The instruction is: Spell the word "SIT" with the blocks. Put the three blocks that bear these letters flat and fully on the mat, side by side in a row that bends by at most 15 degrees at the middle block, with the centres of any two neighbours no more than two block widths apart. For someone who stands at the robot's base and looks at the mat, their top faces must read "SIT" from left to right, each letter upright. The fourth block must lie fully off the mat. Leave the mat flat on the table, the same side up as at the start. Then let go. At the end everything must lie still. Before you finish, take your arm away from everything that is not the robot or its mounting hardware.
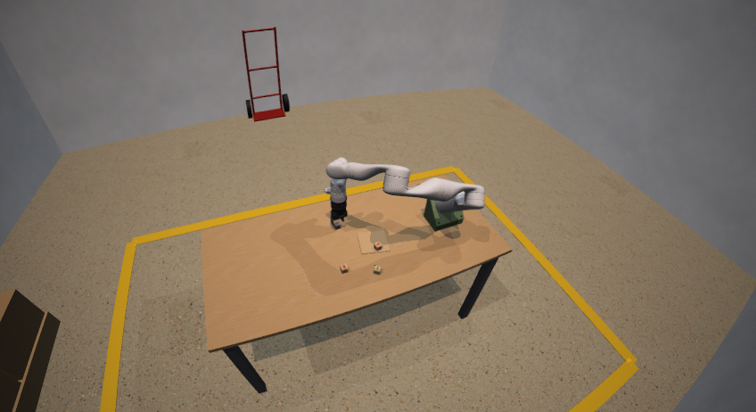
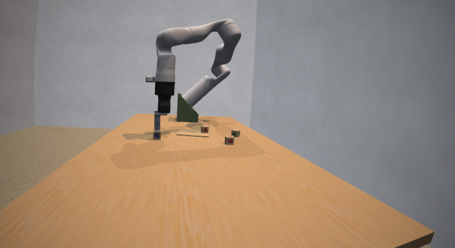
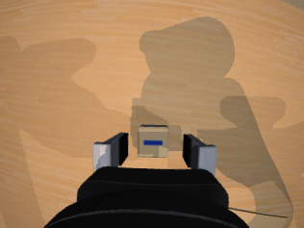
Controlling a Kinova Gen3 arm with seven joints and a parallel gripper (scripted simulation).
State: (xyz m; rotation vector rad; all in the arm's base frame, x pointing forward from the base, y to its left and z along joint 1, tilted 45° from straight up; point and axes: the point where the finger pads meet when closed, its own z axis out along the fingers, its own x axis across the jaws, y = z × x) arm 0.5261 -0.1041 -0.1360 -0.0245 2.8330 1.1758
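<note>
My gripper [image 1: 336, 225] [image 2: 157, 129] [image 3: 155, 145] is open, pointing down low over a wooden block [image 2: 156, 135] [image 3: 153, 136]. This block's top shows a blue bar, lying crosswise in the wrist view, and one side a blue G. The fingers stand left and right of it in the wrist view, with gaps on both sides. The thin mat [image 1: 366, 245] [image 2: 190, 133] bears a block [image 1: 377, 245] [image 2: 204, 129] with a red A on its side. Off the mat are a red-marked block [image 1: 343, 268] [image 2: 229, 140] and a green-marked block [image 1: 376, 269] [image 2: 235, 133]. Their top letters are too small to read.
The wooden table [image 1: 249, 282] [image 2: 191, 195] carries the green arm base [image 1: 443, 218] [image 2: 186, 110] beyond the mat in the exterior view. The arm's shadow falls across the table. A red hand truck [image 1: 268, 114] stands by the wall, away from the table.
</note>
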